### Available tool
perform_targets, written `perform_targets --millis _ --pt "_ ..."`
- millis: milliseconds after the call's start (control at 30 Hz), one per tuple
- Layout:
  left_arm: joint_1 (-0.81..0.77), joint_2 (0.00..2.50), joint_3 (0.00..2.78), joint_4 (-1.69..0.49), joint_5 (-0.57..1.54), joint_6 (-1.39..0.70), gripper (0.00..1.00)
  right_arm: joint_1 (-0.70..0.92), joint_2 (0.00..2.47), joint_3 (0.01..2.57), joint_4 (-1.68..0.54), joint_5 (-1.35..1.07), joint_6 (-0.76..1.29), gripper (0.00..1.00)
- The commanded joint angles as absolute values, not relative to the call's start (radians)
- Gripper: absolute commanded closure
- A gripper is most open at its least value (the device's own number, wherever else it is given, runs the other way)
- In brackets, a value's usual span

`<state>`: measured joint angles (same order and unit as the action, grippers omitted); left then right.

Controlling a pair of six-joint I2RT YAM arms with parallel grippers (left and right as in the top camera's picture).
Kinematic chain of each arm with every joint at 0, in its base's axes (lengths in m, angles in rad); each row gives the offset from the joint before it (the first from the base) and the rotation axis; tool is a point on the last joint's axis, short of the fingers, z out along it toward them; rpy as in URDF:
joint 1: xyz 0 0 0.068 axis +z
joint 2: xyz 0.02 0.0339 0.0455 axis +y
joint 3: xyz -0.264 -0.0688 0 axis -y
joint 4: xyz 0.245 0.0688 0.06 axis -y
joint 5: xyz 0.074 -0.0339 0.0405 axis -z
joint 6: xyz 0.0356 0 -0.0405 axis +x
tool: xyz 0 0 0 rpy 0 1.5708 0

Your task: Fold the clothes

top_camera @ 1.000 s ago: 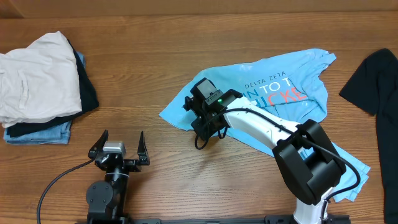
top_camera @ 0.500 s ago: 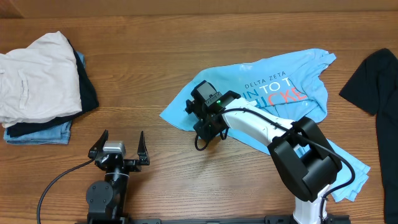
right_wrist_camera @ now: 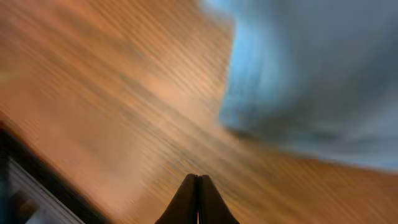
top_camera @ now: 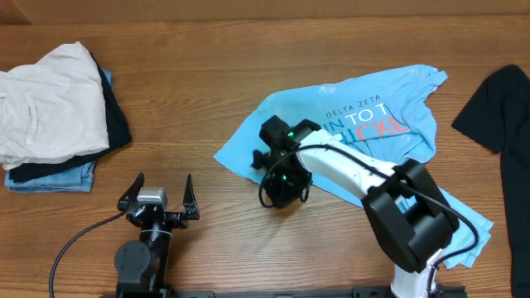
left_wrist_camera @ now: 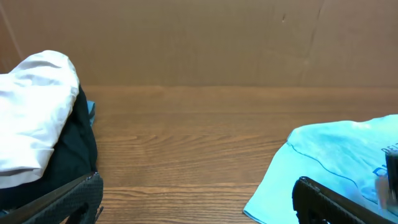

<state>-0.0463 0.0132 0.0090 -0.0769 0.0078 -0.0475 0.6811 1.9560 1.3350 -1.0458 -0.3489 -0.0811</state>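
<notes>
**Working the Left Corner of the Blue Shirt**

Leaving alone, at far left, the folded pile topped by a cream-beige garment (top_camera: 50, 108). Parking the left gripper (top_camera: 163, 179) near the front of the brown wooden surface (top_camera: 248, 50), jaws spread wide and grasping nothing. Hovering the right gripper (right_wrist_camera: 198, 182) by the left corner of the crumpled sky-blue cotton T-shirt with white and red-orange lettering (top_camera: 377, 124), lying right of centre. Keeping those jaws clenched tight, apparently with no cloth between them, though blurring in the wrist view. Probably needing to open before pinching: taking only the top layer at the corner, lifting low, and drawing the cloth flat before any fold. Steering clear of the plain black garment (top_camera: 497, 99) at the far right edge.
</notes>
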Motion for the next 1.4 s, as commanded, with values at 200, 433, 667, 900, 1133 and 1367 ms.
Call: perform_targets --millis 200,433,667,900,1133,1367 --pt "-0.052 0.006 0.005 -0.076 0.015 -0.025 0.0 0.678 1.973 1.307 -0.736 -0.095 -0.016 0.96" --pt "-0.052 0.006 0.005 -0.076 0.015 -0.025 0.0 0.69 2.027 1.308 -0.789 -0.115 -0.064 0.96" --pt "-0.052 0.006 0.005 -0.076 0.015 -0.025 0.0 0.846 2.027 1.336 -0.912 -0.068 -0.11 0.96" --pt "-0.052 0.006 0.005 -0.076 0.015 -0.025 0.0 0.889 2.025 1.478 -0.995 -0.018 -0.069 0.92" --pt "-0.052 0.006 0.005 -0.076 0.015 -0.025 0.0 0.696 1.996 2.059 -1.248 0.017 0.072 0.76" --pt "-0.052 0.006 0.005 0.068 0.15 -0.014 0.0 0.125 1.898 2.177 -1.483 0.025 0.166 0.6"
